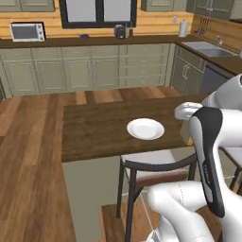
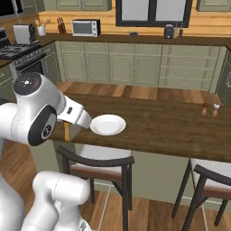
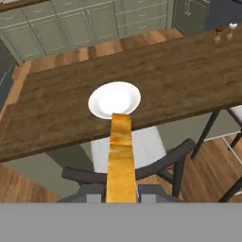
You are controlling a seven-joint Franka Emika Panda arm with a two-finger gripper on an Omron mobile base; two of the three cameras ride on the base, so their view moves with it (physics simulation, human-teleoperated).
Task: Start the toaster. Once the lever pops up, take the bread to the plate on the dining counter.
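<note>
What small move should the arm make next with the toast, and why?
Probably carry the bread a little forward, until it hangs over the plate. The tool is shut on the slice, whose far end only reaches the plate's near rim, and the plate on the dining counter holds nothing yet.

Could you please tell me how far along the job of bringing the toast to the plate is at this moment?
Done: the bread is out of the toaster and clamped edge-on in the end effector, which has reached the dining counter. In hand: the slice hangs over the chair at the counter's near edge, pointing at the plate. Left: carry it over the empty white plate, lower it and let go.
</note>
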